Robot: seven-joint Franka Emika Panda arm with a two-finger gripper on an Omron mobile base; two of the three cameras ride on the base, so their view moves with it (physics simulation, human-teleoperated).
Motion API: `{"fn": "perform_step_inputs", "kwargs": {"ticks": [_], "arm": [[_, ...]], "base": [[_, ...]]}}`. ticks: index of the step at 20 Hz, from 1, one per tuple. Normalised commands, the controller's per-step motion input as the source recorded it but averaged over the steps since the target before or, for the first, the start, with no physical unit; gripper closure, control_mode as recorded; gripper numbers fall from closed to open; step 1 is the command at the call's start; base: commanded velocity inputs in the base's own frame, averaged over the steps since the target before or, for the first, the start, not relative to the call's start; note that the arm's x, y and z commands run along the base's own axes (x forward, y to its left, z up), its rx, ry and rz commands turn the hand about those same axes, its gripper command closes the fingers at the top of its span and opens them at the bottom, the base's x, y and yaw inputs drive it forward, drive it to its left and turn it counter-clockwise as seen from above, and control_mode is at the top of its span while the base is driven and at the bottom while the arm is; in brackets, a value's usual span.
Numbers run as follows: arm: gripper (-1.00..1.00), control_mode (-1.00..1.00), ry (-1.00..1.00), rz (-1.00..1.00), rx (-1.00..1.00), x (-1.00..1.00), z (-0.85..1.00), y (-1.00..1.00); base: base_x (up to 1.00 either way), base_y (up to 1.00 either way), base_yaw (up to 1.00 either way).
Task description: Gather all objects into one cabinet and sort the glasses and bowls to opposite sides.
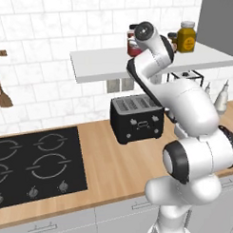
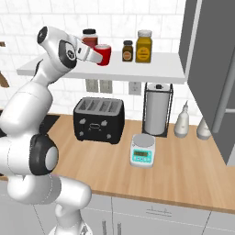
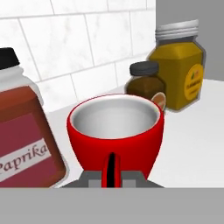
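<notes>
So on the left there's a black hob (image 1: pixel 34 164) set into the wooden tabletop (image 2: pixel 183 170), then a black toaster (image 2: pixel 98 120) further along by the tiled wall. Above the toaster runs a white shelf (image 2: pixel 156 69), and that's where the action is. The arm reaches up to it, and the fingers (image 2: pixel 97 56) are closed on the red cup's (image 2: pixel 103 54) handle; in the hand view the handle sits right between them with the cup (image 3: pixel 116 131) upright, white inside, standing on the shelf. Just left of the cup is a paprika jar (image 3: pixel 19 131). To its right sit a small dark jar (image 2: pixel 128 50) and then a bigger yellow jar (image 2: pixel 144 46), both near the cup but not touching it. Down on the tabletop right of the toaster: a small kitchen scale (image 2: pixel 142 156), a paper towel holder (image 2: pixel 157 109) behind it, then a white spray bottle (image 2: pixel 182 122). A grey door panel (image 2: pixel 211 69) closes off the far right.
</notes>
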Motion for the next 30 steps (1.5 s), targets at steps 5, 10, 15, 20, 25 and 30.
{"fn": "perform_step_inputs", "kwargs": {"ticks": [5, 10, 15, 20, 25, 30], "arm": [[1.00, -1.00, 0.00, 0.00, -0.02, -0.95, 0.00, -0.10], [1.00, -1.00, 0.00, 0.00, -0.01, -1.00, 0.07, 0.01], [1.00, -1.00, 0.00, 0.15, 0.00, -1.00, 0.14, 0.04], [1.00, -1.00, 0.04, 0.30, -0.01, -1.00, 0.24, 0.32], [1.00, -1.00, 0.14, 0.20, -0.10, -1.00, 0.28, 0.55], [1.00, -1.00, 0.02, 0.17, -0.03, -1.00, 0.00, 0.08]], "base": [[0.00, 0.00, 0.00], [0.00, 0.00, 0.00], [0.00, 0.00, 0.00], [0.00, 0.00, 0.00], [0.00, 0.00, 0.00], [0.00, 0.00, 0.00]]}}
